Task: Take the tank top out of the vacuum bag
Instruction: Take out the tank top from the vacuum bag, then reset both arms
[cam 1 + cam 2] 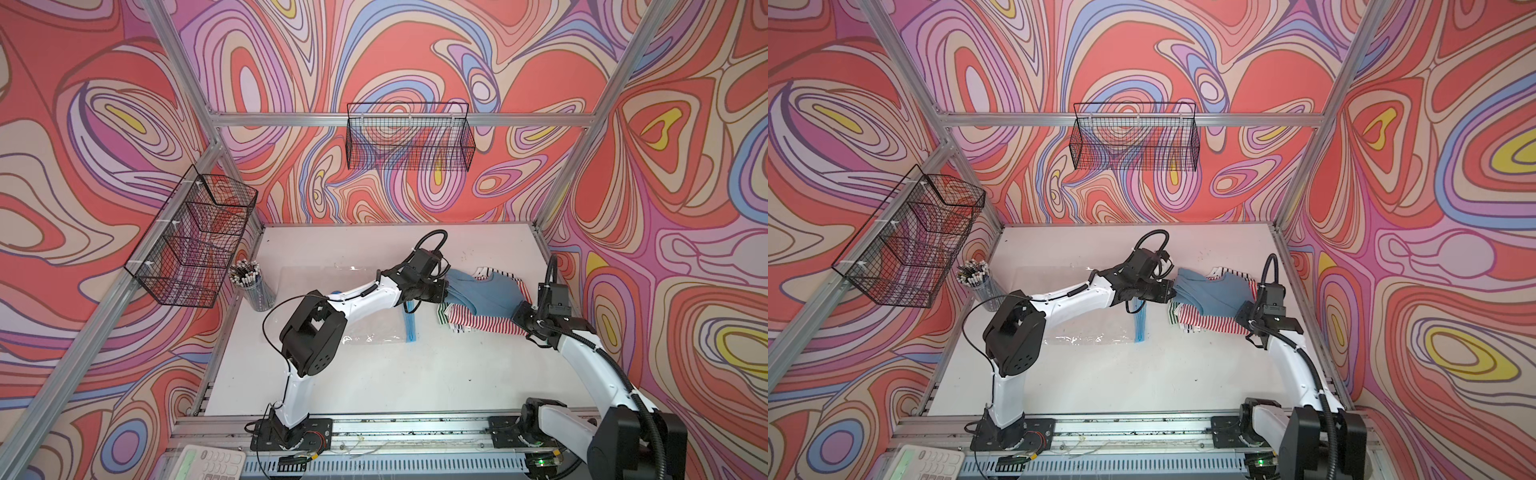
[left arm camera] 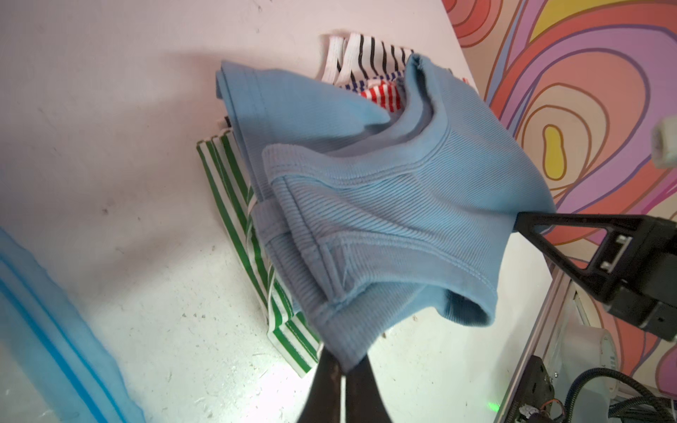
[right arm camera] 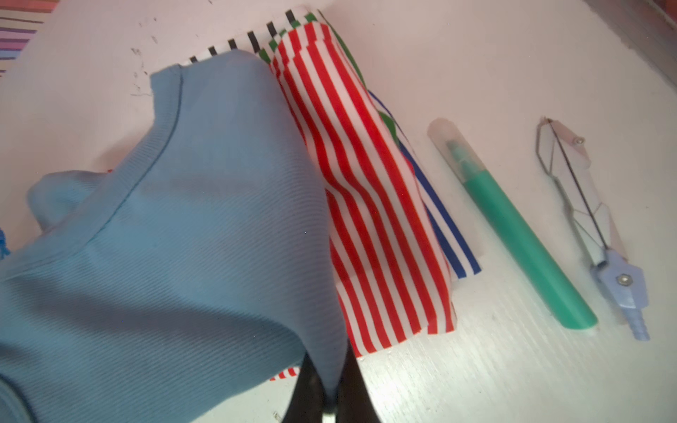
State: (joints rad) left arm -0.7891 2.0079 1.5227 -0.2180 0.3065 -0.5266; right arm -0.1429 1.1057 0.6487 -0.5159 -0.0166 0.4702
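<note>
The blue tank top (image 1: 490, 297) is out of the vacuum bag (image 1: 316, 278), stretched between both claws — the left gripper (image 2: 344, 368) pinches one end tight, the right gripper (image 3: 329, 388) the other. Both top views show the bag flat on the table (image 1: 374, 374) beside it. Only the right wrist view shows a green pen (image 3: 520, 234) by the striped cloths (image 3: 366, 201).
</note>
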